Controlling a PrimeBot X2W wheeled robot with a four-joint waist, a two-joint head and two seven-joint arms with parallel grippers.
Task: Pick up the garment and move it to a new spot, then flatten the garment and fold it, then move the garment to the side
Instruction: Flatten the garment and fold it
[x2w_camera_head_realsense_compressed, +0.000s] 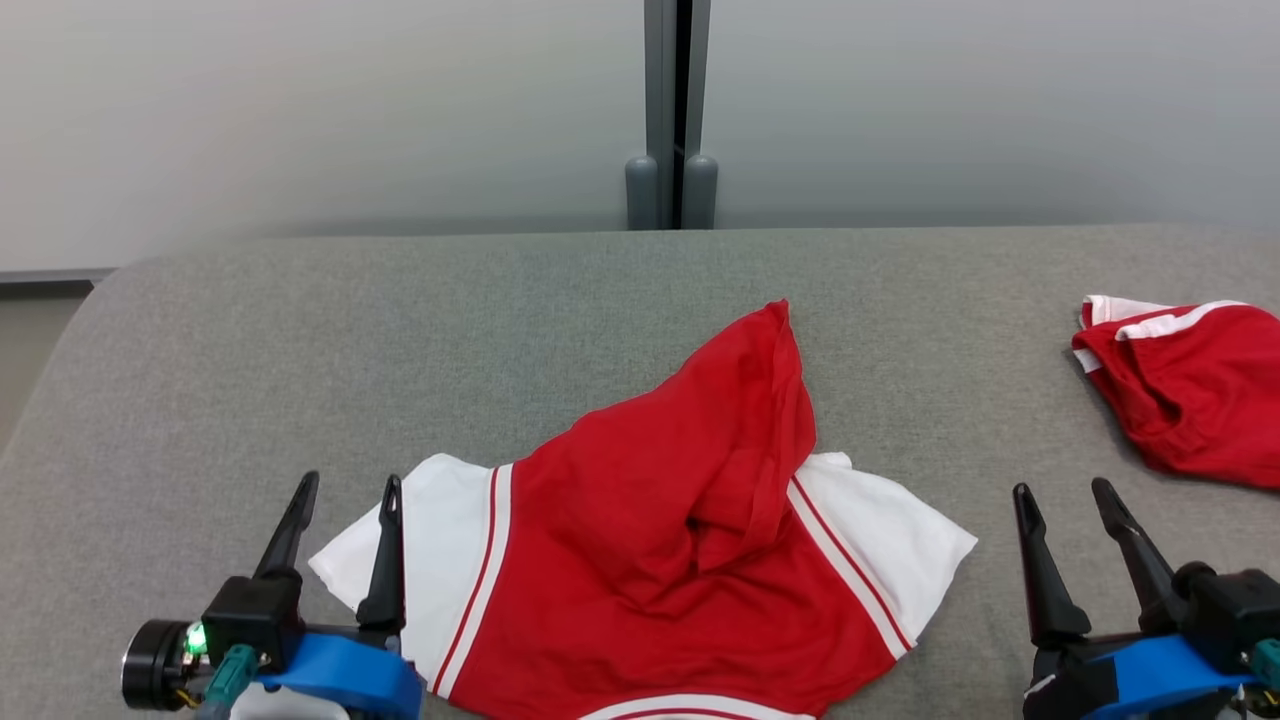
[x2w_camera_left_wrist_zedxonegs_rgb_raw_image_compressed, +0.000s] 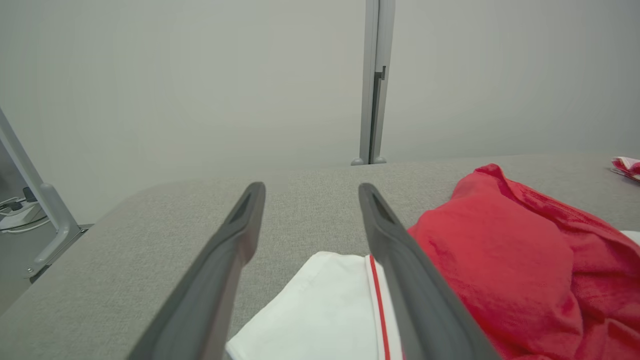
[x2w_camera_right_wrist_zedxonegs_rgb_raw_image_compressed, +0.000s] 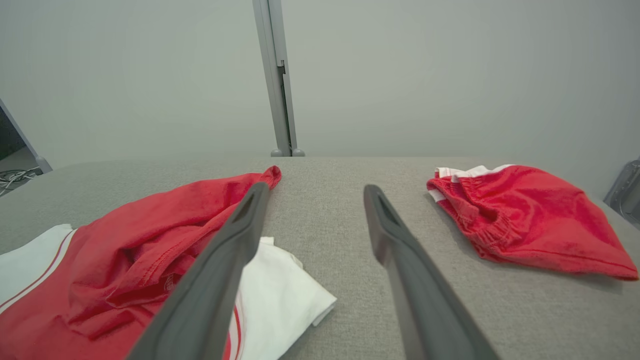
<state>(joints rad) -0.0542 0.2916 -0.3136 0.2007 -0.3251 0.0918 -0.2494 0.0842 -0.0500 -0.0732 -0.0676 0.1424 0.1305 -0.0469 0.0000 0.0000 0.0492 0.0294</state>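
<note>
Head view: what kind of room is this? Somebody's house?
Probably a robot test room, not a home: a grey fabric-covered table, plain pale partition panels joined by a grey metal post, and a crumpled red-and-white shirt.

Grey fabric table (x2w_camera_head_realsense_compressed: 400, 330) before a pale wall (x2w_camera_head_realsense_compressed: 300, 100) split by a grey post (x2w_camera_head_realsense_compressed: 676, 100)

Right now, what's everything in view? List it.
T-shirt: 1, red with white sleeves, crumpled, near centre of table
shorts: 1, red with white trim, right side of table, apart from T-shirt
table: 1, grey fabric top, under both garments
post: 1, grey, behind table's far edge
left gripper: 1, dark fingers, open, near left by a white sleeve
right gripper: 1, dark fingers, open, near right, empty
</note>
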